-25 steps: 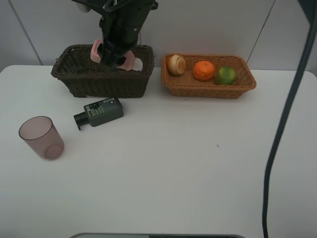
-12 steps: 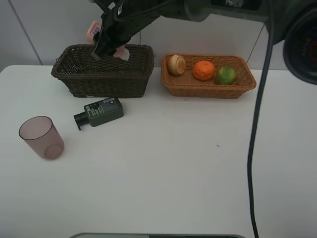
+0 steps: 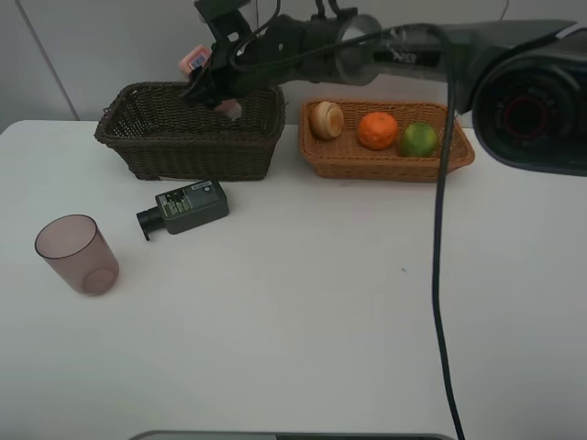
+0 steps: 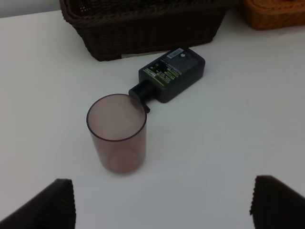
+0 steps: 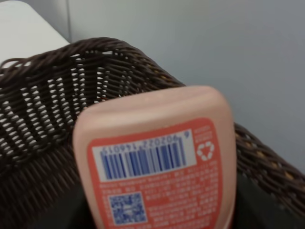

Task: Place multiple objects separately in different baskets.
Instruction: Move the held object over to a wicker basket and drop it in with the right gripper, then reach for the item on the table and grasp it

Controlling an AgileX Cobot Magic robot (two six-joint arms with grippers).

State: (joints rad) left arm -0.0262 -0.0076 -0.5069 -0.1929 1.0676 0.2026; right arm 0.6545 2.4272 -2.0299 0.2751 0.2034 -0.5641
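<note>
**Pink bottle held over the dark basket, fruit sitting in the tan one**

I see a white table (image 3: 303, 321) carrying everything. From the right side of the high view my right arm (image 3: 394, 55) reaches across the middle to the far left corner.

Two woven baskets stand side by side at the back of the table, close but apart. The dark brown basket (image 3: 188, 151) on the left is the deeper one; I cannot make out its floor from here. The orange-tan basket (image 3: 385, 165) is shallower and holds three fruits in a row: a tan-striped round fruit (image 3: 326, 119), an orange (image 3: 377, 130) and a green fruit (image 3: 418, 139).

My right gripper (image 3: 213, 84) is clamped on the pink bottle (image 5: 157, 162), tilted in the air above the dark basket's back rim. The bottle is salmon pink with a red label, a blue barcode and a QR square.

The dark green-black bottle (image 4: 171, 74) lies flat on the table just in front of the dark basket. Its black spout points at the translucent mauve cup (image 4: 116, 133), which stands upright nearby.

My left gripper (image 4: 162, 205) hovers above the table near the cup, jaws wide apart and holding nothing.
</note>
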